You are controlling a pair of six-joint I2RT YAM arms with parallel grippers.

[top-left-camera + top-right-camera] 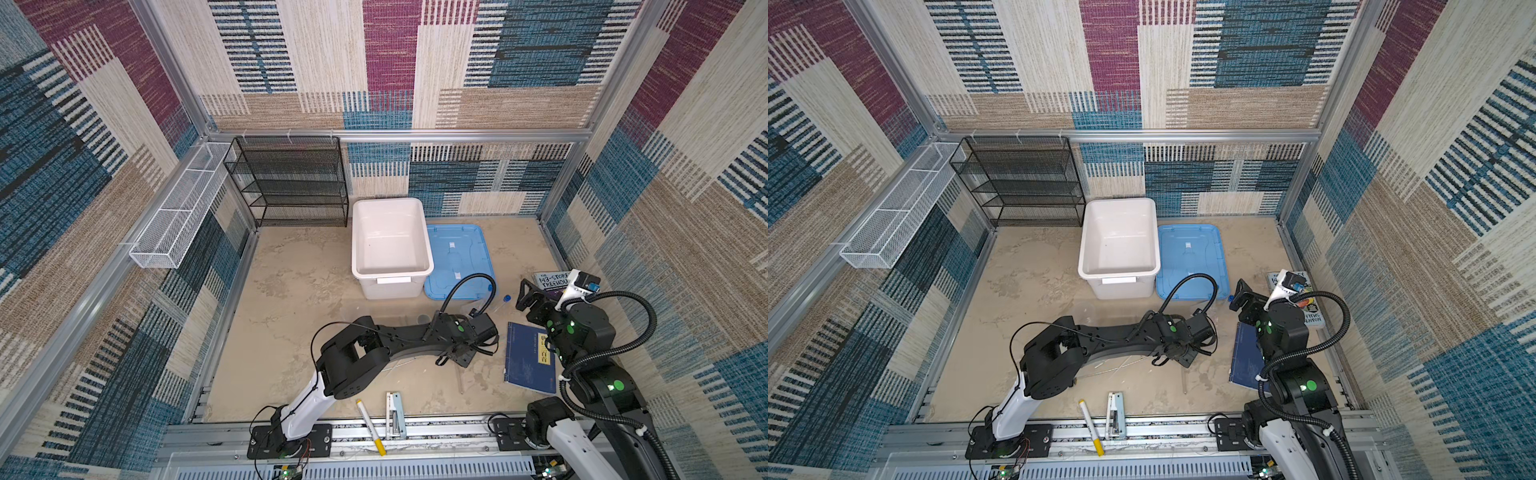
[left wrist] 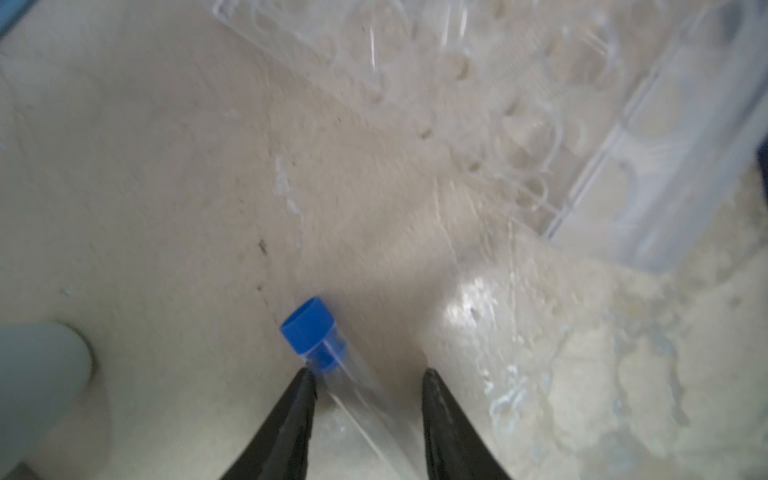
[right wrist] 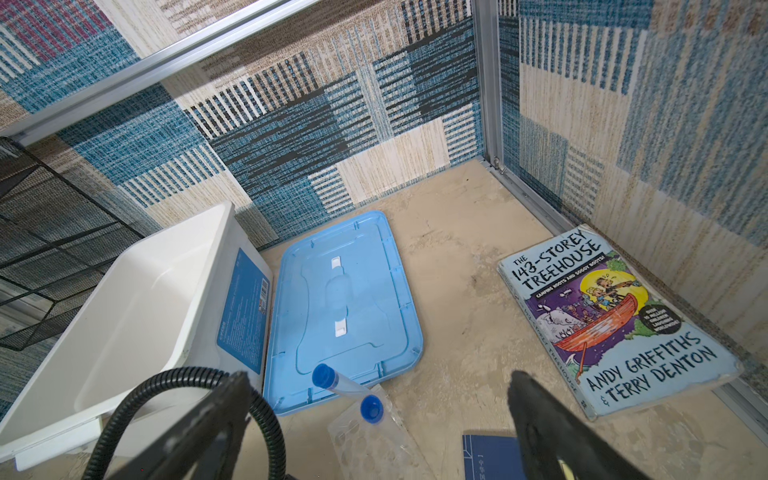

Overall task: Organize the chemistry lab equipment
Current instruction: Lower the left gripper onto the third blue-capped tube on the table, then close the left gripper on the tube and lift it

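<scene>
A clear test tube with a blue cap lies on the table between the fingers of my left gripper. The jaws stand apart; one finger touches the tube just below its cap, the other is clear of it. The clear tube rack lies just beyond. In the right wrist view, a slanted blue-capped tube and an upright one sit at the rack. My right gripper hangs open and empty above them. Thin clear rods and metal tweezers lie on the table.
A white bin and a blue lid stand at the back. A black mesh shelf and a white wire basket are at the back left. A blue book, an illustrated book and a yellow-tipped marker lie nearby.
</scene>
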